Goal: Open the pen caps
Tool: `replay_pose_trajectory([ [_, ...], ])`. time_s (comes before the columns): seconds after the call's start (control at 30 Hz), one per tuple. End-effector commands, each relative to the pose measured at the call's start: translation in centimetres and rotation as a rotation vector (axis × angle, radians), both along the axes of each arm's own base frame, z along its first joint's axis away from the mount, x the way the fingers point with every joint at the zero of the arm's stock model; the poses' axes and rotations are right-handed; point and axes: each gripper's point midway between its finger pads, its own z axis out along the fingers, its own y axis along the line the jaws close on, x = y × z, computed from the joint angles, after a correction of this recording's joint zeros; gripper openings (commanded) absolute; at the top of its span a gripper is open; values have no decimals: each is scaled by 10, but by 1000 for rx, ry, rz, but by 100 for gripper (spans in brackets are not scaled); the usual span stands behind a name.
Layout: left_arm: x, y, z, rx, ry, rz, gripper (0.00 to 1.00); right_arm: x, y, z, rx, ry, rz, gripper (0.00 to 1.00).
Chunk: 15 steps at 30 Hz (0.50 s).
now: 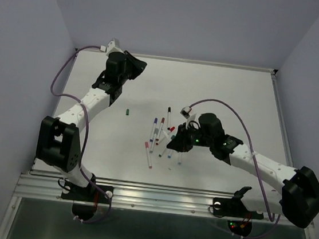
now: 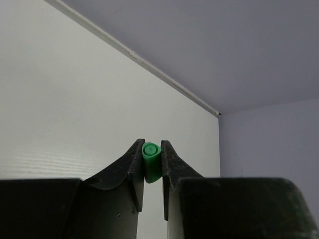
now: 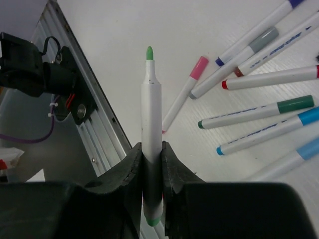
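My left gripper [image 2: 151, 158] is shut on a small green pen cap [image 2: 151, 160], held off the table near the far left corner [image 1: 135, 66]. The right gripper [image 3: 152, 152] is shut on a white pen [image 3: 151, 107] with a bare green tip [image 3: 149, 52] pointing away from the fingers. It hovers at the near right of the pile of pens [image 1: 162, 136]. Beneath it lie capped pens: pink [image 3: 185, 93], grey [image 3: 241, 50], red [image 3: 271, 77], green [image 3: 259, 113] and blue [image 3: 269, 134]. A loose dark green cap [image 1: 127, 112] lies on the table left of the pile.
The white table [image 1: 231, 99] ends at a metal rail [image 1: 156, 197] along the near edge, where both arm bases are bolted. Grey walls rise close behind and on both sides. The rail and a cable clamp [image 3: 60, 79] show left of the held pen.
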Motion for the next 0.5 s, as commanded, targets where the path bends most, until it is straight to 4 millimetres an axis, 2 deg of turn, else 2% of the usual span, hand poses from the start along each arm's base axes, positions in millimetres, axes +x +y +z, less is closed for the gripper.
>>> replay_pose_trajectory([
  [0.0, -3, -11, 21, 8, -69, -54, 0, 27, -5, 14, -4, -59, -143, 1],
  [0.07, -12, -9, 7, 46, -28, -70, 0, 44, -13, 10, -38, -63, -209, 1],
  [0.1, -17, -6, -8, 102, -5, -84, 0, 62, -22, 12, -54, -75, -278, 1],
  [0.13, -25, -1, -25, 149, 57, -83, 0, 79, -40, -3, -128, -63, -372, 1],
  [0.2, -38, 7, -57, 248, 138, -103, 0, 101, -64, -16, -202, -51, -491, 1],
  [0.23, -48, 14, -74, 287, 199, -98, 0, 107, -73, -28, -238, -29, -521, 1],
  [0.3, -67, 29, -109, 354, 303, -67, 0, 120, -91, -40, -287, -21, -595, 1],
  [0.33, -76, 34, -118, 382, 332, -66, 0, 129, -107, -50, -333, -17, -654, 1],
  [0.43, -93, 50, -138, 439, 396, -30, 0, 142, -124, -60, -433, -57, -722, 1],
  [0.47, -96, 54, -143, 454, 415, -16, 2, 146, -130, -70, -468, -42, -739, 1],
])
